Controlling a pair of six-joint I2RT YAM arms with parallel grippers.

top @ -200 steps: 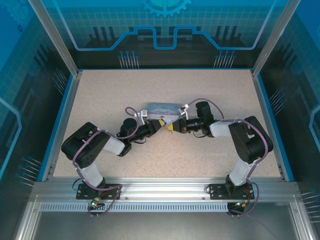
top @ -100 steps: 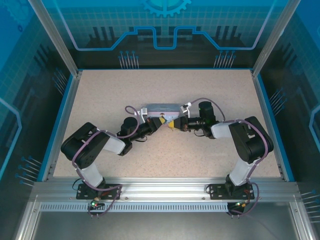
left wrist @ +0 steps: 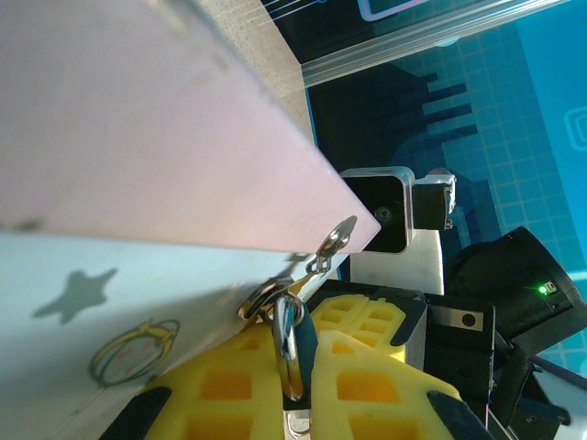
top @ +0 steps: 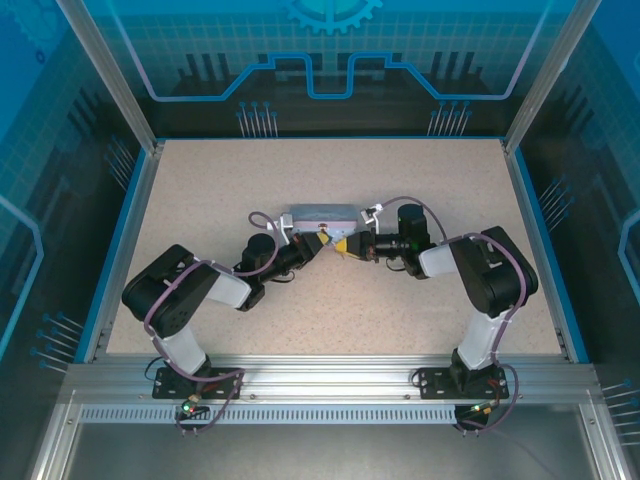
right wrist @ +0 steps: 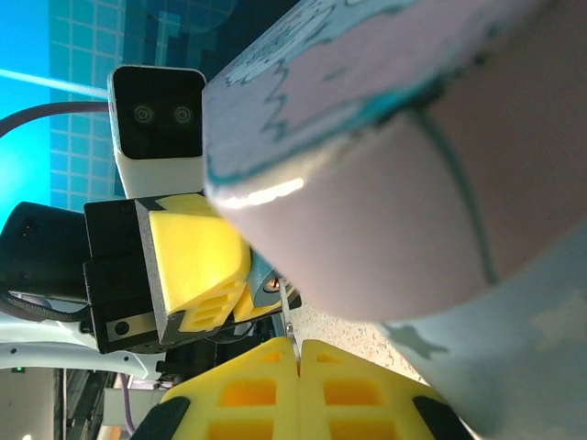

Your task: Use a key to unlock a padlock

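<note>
"Padlock (left wrist: 288, 335): where is it?"

"Near the middle of the counter (top: 200, 190), at the near side of a pale-blue tin (top: 322, 214). In the left wrist view its thin metal shackle rises to touch a small metal ring (left wrist: 261, 298) on the tin's edge. A strip of blue-teal body shows beside the shackle."

"What has hold of it?"

"The left fingers (left wrist: 339, 367), which are yellow, are closed to a narrow slot, and the padlock is pinched in that slot. In the right wrist view the padlock peeks out beside one yellow left finger."

"And the key?"

"The key (right wrist: 291, 335) is a thin metal sliver. It sticks up from the seam of the right fingers (right wrist: 321, 367), which are pressed fully together on it. Its tip is just beside the padlock. I cannot tell whether it touches the padlock or sits in the keyhole."

"How do the arms look from above?"

"Both arms reach inward from the near edge and meet nose to nose just in front of the tin. The left fingers are on the left and the right fingers on the right, almost touching. The tin lies with its long side across. Close up, its pale side bears a dark star and a cartoon outline."
</note>
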